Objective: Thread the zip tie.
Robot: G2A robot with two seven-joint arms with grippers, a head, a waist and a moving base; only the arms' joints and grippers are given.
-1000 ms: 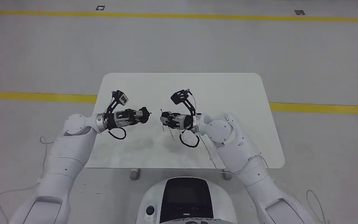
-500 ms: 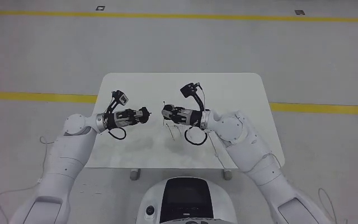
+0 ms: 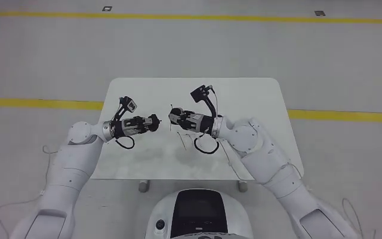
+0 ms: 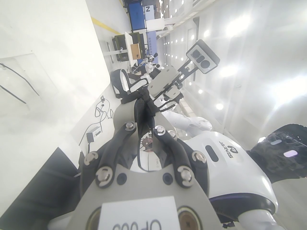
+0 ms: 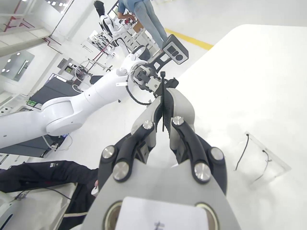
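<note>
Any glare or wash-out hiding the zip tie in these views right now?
Right wrist view: no, the zip tie stands out dark in the right gripper; the table is washed out white. Left wrist view: ceiling lights flare in streaks. Top view: even light, tie only a thin line.

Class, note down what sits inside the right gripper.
The right gripper is shut on a black zip tie. Its head pokes out past the fingertips and its tail end shows behind them. The part pinched between the pads is hidden.
</note>
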